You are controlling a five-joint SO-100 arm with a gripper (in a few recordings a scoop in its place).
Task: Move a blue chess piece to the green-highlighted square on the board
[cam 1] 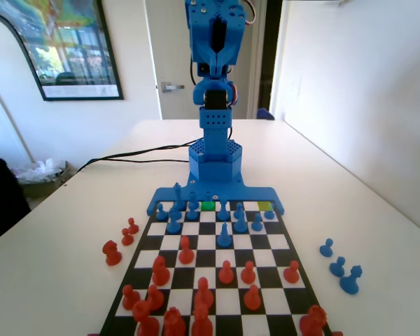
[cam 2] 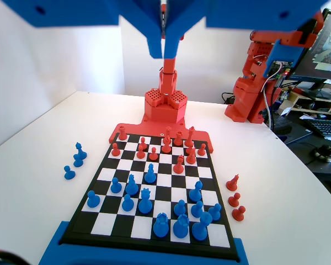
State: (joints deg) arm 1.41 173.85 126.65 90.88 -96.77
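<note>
The board [cam 1: 141, 260] lies in front of the blue arm's base. The green-highlighted square [cam 1: 208, 206] is in the far row, right by the base, and has a blue piece on it. Several blue chess pieces stand in the far rows around it. One stubby blue chess piece [cam 1: 225, 236] stands alone a few squares forward; in the wrist view it [cam 2: 150, 174] is near the board's middle. I cannot tell which blue piece is the task's. My gripper [cam 1: 215, 64] is raised high above the base. In the wrist view its jaws [cam 2: 164, 52] meet, shut with nothing held.
A paler yellowish-green square [cam 1: 264, 206] lies in the far row to the right. Red pieces [cam 1: 226, 272] fill the near half. Three blue pieces [cam 1: 337, 266] stand off the board on the right, three red pieces [cam 1: 127, 236] on the left. A black cable [cam 1: 133, 155] crosses the table.
</note>
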